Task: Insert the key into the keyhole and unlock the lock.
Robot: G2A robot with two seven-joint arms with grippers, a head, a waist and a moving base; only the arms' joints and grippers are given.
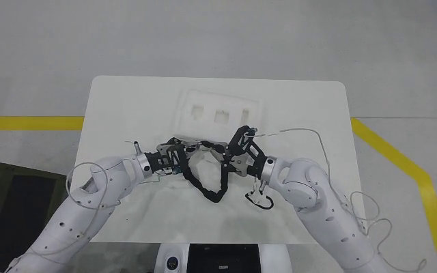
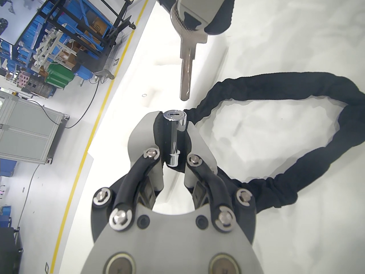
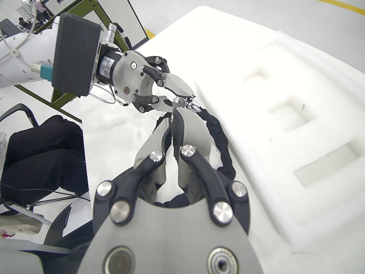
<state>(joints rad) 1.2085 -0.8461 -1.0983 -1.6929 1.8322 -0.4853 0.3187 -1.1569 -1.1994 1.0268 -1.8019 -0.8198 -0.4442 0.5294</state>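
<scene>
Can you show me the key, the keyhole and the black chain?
key [image 2: 186, 69]: left wrist view, on its blade.
keyhole [image 2: 173, 113]: left wrist view, on the dark slot.
black chain [image 2: 285, 82]: left wrist view, on its cloth cover.

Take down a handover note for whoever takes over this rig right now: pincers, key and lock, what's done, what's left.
Left pincer: shut on the lock cylinder, keyhole facing the key.
Right pincer: shut on the key, blade tip just short of the keyhole, not in.
Chain: loops from the cylinder onto the table.
Done: both grasped, roughly lined up.
Left: insert the key, turn it, unlock.
</scene>
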